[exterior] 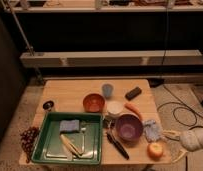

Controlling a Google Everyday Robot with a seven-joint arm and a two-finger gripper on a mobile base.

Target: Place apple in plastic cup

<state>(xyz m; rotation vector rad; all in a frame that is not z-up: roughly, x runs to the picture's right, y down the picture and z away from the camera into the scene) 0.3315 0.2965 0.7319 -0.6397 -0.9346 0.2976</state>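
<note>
The apple [155,150], round and yellow-orange, sits at the table's front right corner. The light-blue plastic cup [108,90] stands upright toward the back middle of the table, well away from the apple. My gripper [175,145] hangs off the table's right edge, just right of the apple and about level with it. Its two pale fingers [172,134] are spread open and point left with nothing between them. The apple lies just outside the fingertips.
Between apple and cup stand a purple bowl [128,127], a white cup [114,108] and a carrot [132,110]; an orange-brown bowl [94,103] is left of the cup. A green tray [51,150] fills the front left. A black-handled tool [117,145], a bluish cloth [152,130], a black block [133,93] and grapes [28,139] lie around.
</note>
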